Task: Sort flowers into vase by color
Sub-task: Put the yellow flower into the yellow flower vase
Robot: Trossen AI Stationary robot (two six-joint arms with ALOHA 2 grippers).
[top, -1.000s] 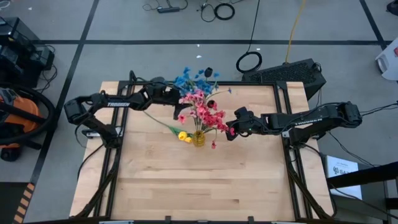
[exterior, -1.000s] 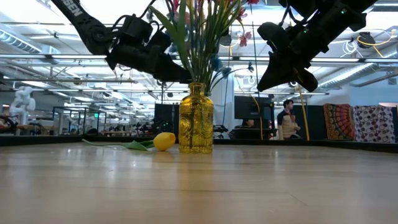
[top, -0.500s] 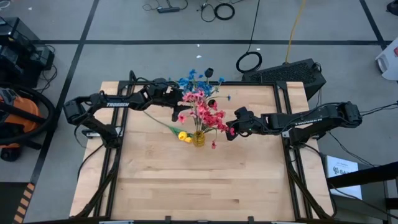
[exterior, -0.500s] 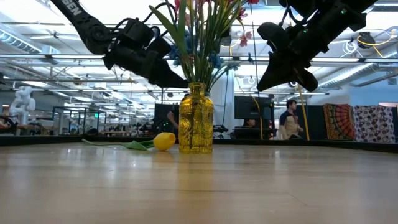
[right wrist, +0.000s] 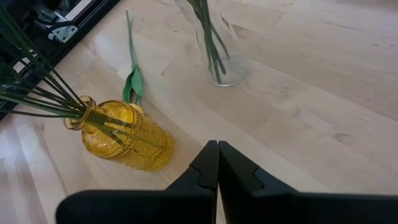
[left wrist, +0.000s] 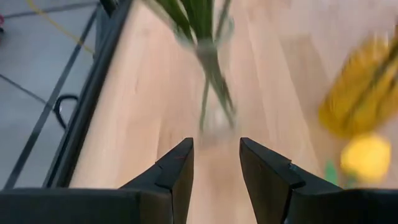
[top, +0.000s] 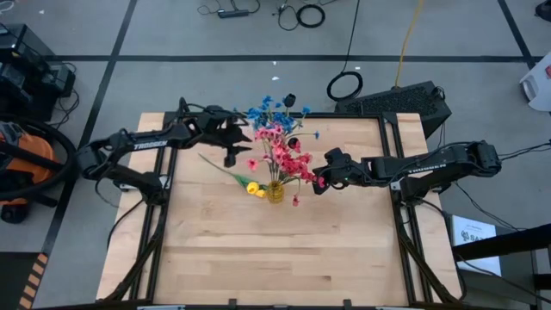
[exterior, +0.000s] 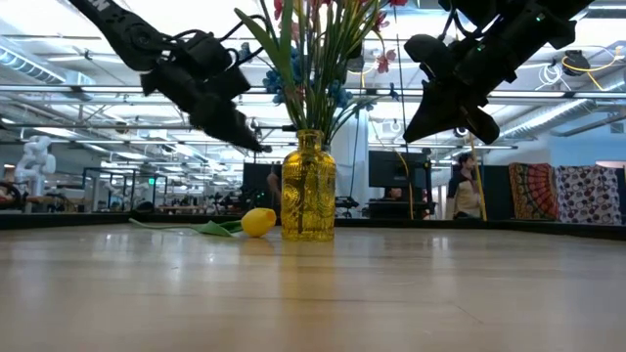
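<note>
I work over a pale wooden table (top: 284,250) of butcher-block planks, framed by black metal rails, on a grey floor crossed with dark tape lines. Level across the boards I see a large hall with ceiling lights, patterned hangings and a person (exterior: 463,191) standing far back.

I count two vessels. The amber vase (exterior: 308,188) is textured translucent glass, a squat cylinder with a narrow neck, and holds thin green stems topped by pink and red flowers (top: 284,157). A second clear glass vase (right wrist: 225,67) stands behind it holding the blue flowers (top: 274,113). One yellow flower (exterior: 257,222), round and smooth with a long green stem and leaf, lies flat on the wood touching the amber vase's base.

My left gripper (top: 244,136) hangs above the table with its two dark fingers parted and nothing between them; the clear vase stands just ahead of the gap, the amber vase and yellow flower ahead and off to one side. My right gripper (top: 318,182) hovers with fingers pressed fully together, empty, the amber vase just beside its tip and the red blooms touching or nearly so.
</note>
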